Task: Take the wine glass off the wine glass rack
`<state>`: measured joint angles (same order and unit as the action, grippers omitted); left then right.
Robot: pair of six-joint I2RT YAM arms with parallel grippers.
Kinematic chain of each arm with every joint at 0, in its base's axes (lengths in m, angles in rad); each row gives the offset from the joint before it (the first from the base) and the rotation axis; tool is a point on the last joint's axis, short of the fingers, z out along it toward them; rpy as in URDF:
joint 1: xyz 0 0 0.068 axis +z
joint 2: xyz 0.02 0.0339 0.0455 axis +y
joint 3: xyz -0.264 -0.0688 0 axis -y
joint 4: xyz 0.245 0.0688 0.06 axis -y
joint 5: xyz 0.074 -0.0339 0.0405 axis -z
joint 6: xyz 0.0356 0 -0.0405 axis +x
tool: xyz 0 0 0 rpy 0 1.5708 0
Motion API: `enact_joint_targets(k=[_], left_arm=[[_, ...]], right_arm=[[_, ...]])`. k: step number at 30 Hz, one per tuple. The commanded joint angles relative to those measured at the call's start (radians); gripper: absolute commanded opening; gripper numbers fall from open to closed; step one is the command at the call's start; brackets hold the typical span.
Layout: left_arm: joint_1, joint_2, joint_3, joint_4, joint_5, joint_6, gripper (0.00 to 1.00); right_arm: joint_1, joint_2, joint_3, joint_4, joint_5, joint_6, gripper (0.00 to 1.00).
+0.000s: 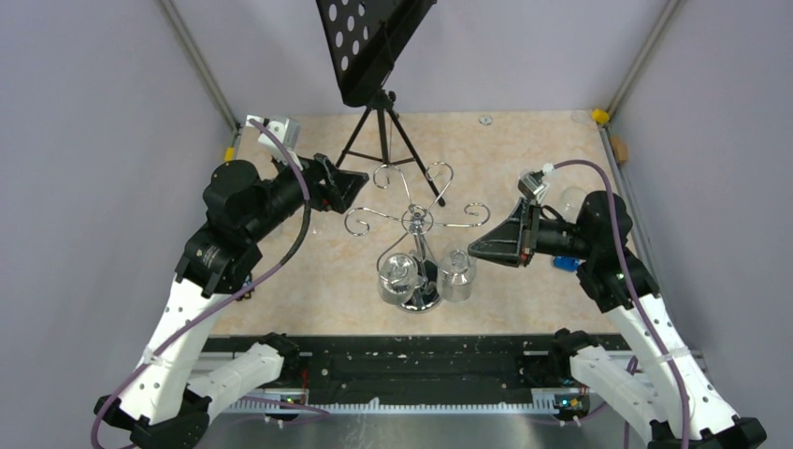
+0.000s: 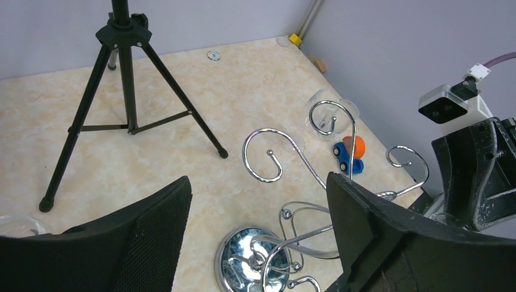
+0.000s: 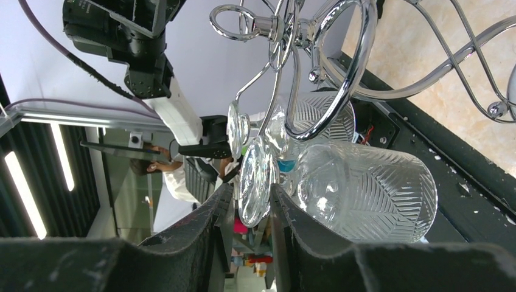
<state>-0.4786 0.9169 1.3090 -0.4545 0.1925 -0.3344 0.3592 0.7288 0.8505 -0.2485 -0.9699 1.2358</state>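
The chrome wine glass rack [image 1: 417,223] stands mid-table, with two cut-pattern wine glasses hanging upside down from its near arms. My right gripper [image 1: 479,249] reaches in from the right to the right-hand wine glass [image 1: 457,276]. In the right wrist view the right gripper [image 3: 249,193] is closing on the round foot [image 3: 254,179] of that glass, whose bowl [image 3: 371,191] lies just beyond the fingers. The other hung glass [image 1: 397,274] is behind it. My left gripper [image 1: 353,183] hovers open over the rack's left side, with nothing between the fingers of the left gripper [image 2: 257,182], above the mirrored base [image 2: 243,263].
A black tripod music stand [image 1: 383,131] stands behind the rack. One clear glass [image 1: 570,199] lies on the table at the right, near a blue and orange toy [image 2: 352,155]. Another glass rim [image 2: 17,224] shows at the left. Purple walls enclose the table.
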Motion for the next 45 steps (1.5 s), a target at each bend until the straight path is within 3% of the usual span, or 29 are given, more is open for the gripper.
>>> enact_joint_targets(k=[1, 10, 16, 21, 26, 35, 45], left_arm=[[0.006, -0.009, 0.029, 0.05, -0.014, 0.005, 0.85], [0.005, -0.017, 0.026, 0.046, -0.028, 0.015, 0.85], [0.005, -0.019, 0.027, 0.043, -0.032, 0.018, 0.85], [0.005, -0.023, 0.024, 0.042, -0.031, 0.018, 0.85], [0.005, -0.024, 0.025, 0.042, -0.034, 0.02, 0.85], [0.004, -0.015, 0.026, 0.054, -0.032, 0.021, 0.85], [0.005, 0.0, 0.026, 0.065, -0.03, 0.023, 0.85]], right_arm=[[0.02, -0.008, 0.012, 0.05, -0.014, 0.025, 0.28], [0.066, 0.016, 0.022, 0.029, 0.026, -0.007, 0.23], [0.072, 0.021, 0.049, -0.063, 0.088, -0.064, 0.0], [0.073, 0.036, 0.142, -0.247, 0.195, -0.189, 0.0], [0.072, 0.04, 0.202, -0.308, 0.246, -0.214, 0.0], [0.072, -0.018, 0.164, -0.145, 0.189, -0.016, 0.0], [0.072, -0.032, 0.141, -0.118, 0.119, 0.001, 0.0]])
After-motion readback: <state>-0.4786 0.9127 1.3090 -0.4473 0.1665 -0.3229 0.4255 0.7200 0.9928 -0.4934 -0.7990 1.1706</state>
